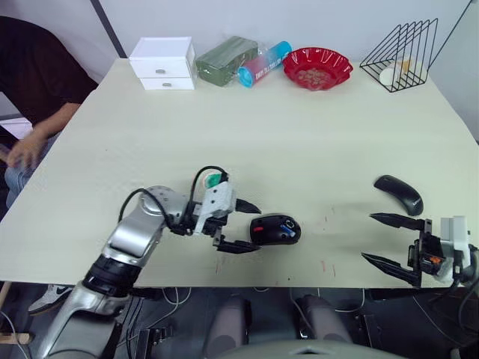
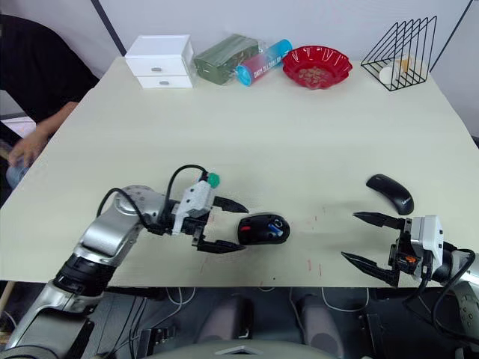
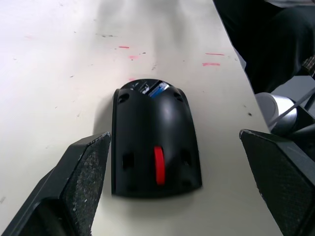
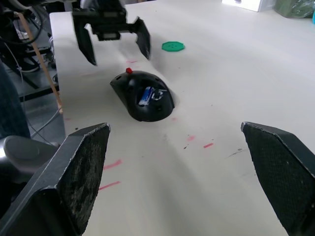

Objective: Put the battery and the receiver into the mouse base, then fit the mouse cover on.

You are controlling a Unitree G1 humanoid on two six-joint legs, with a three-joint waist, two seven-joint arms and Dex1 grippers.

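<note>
The battery [image 4: 145, 96] lies in the mouse base [image 1: 275, 229]. Left gripper [image 1: 251, 226] released beside it; right gripper [image 1: 378, 238] released, near the mouse cover [image 1: 400, 193].

Mouse base [image 1: 275, 229] black, red wheel; blue battery [image 4: 145, 95] inside. Mouse cover [image 1: 400, 193] glossy black. Green disc [image 4: 173, 46]. Red bowl [image 1: 316, 67]. Cream table [image 1: 299, 142], red marks.

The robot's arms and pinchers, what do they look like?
The arms are shiny silver metal with black joints and looping black cables. The left gripper and the right gripper each have a white block and two pointy black fingers with rough, grainy pads.
</note>
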